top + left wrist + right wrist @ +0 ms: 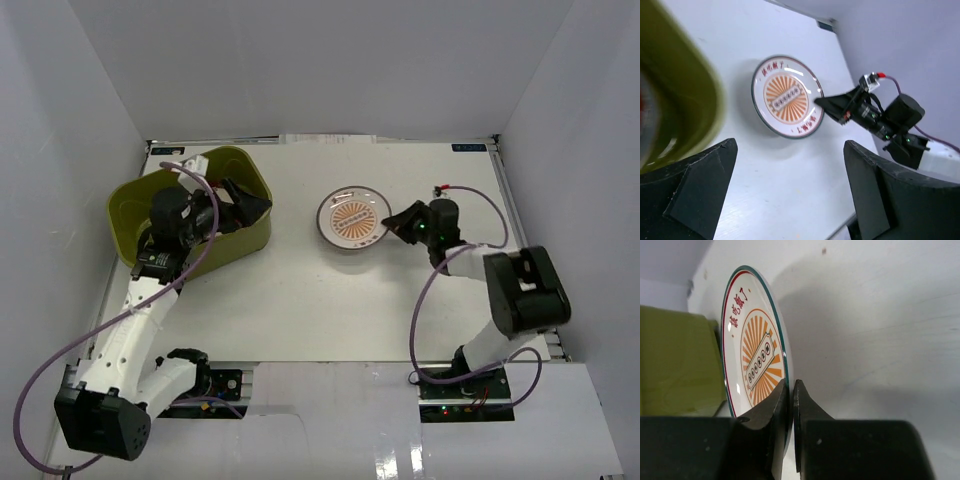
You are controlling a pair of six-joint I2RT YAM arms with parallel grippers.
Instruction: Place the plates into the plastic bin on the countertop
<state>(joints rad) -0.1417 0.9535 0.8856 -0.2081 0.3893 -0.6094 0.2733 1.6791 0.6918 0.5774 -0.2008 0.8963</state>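
An orange sunburst plate (352, 220) is held up above the white countertop (300, 290), right of centre. My right gripper (392, 222) is shut on the plate's right rim, one finger above it and one below. In the right wrist view the plate (752, 355) shows its face at a slant, its rim between the pads of the right gripper (791, 386). The olive-green plastic bin (247, 238) sits at the back left. My left gripper (245, 203) hangs open over its right wall, holding nothing. The left wrist view shows the left gripper (790, 145), the plate (786, 96) and the bin (685, 100). My left arm hides most of the bin's inside.
White walls (560, 130) enclose the countertop on the left, back and right. The right arm's purple cable (425, 300) loops over the surface near its base. A metal rail (330, 375) runs along the near edge between the arm bases.
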